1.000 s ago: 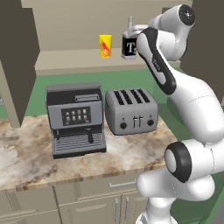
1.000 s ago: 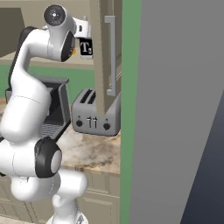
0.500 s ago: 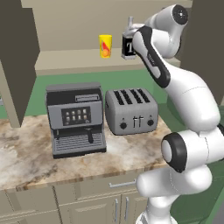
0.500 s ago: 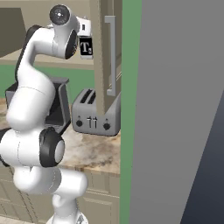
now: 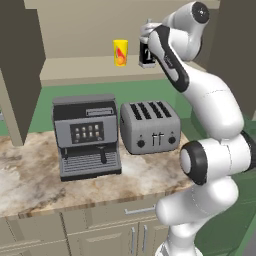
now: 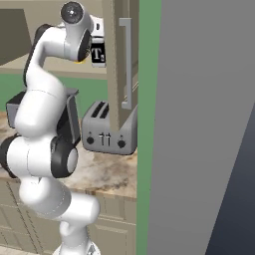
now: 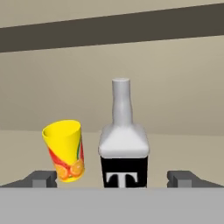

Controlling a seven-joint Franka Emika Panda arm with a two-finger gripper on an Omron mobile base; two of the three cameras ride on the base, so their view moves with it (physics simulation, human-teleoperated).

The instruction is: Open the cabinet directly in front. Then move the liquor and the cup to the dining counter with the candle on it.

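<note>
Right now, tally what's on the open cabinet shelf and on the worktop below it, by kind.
Liquor bottle: 1
Yellow cup: 1
Coffee machine: 1
Toaster: 1
Total: 4

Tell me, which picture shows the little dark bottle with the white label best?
The hand view: the dark squarish bottle with the white label stands between the open gripper tips. In both base views the arm hides part of it.
</note>
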